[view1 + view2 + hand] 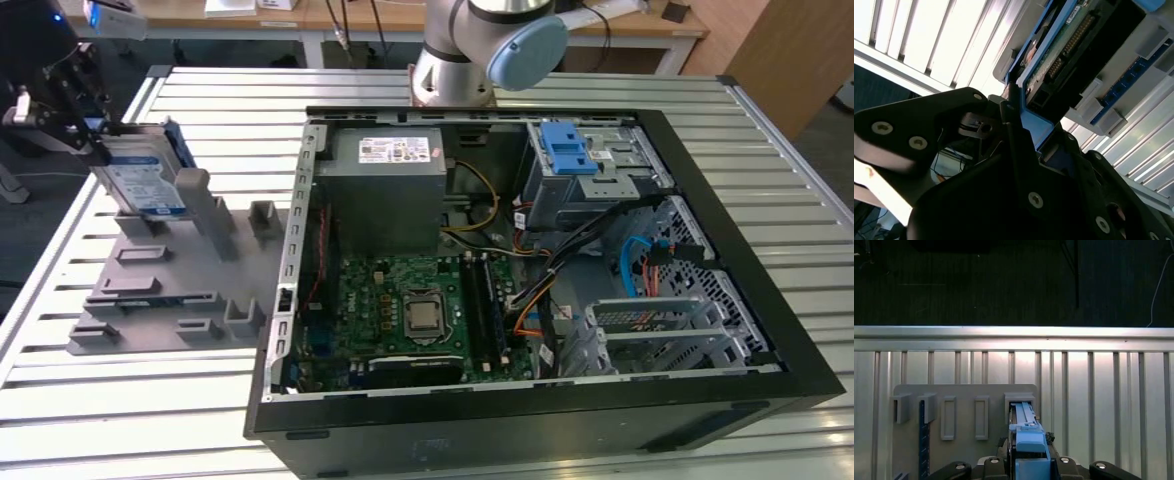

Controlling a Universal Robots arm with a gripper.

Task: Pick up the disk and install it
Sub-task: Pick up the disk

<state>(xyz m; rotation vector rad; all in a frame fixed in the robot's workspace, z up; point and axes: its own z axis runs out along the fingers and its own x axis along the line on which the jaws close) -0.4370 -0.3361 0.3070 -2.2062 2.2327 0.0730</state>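
One disk (144, 180) on my feed, standing on edge at about 10 o'clock in the exterior view, label side facing the camera, blue rail along its edge. Its lower end sits at a slot of the grey rack (147, 290), right against one of the rack's upright posts.

The gripper (91, 128) is on the disk's upper end, at roughly 10 o'clock from the disk itself. In the second wrist view a dark finger (1014, 130) presses flat on the blue rail with the disk (1064, 55) running away from it, circuit-board side showing. In the first wrist view the disk's edge (1026, 435) runs from between the fingers out to a slot of the rack (961, 390). I read the hand as clenched on the disk.

The open computer case (534, 420) lies on its side at 3 o'clock from the rack, apart from it. Inside: grey power supply box (387, 190) at 10 o'clock, green motherboard (400, 300) below it, silver cage (587, 180) with blue latch at 1 o'clock.

The arm's base (467, 50) stands at 12 o'clock behind the case. Everything rests on the slatted metal table (134, 420).
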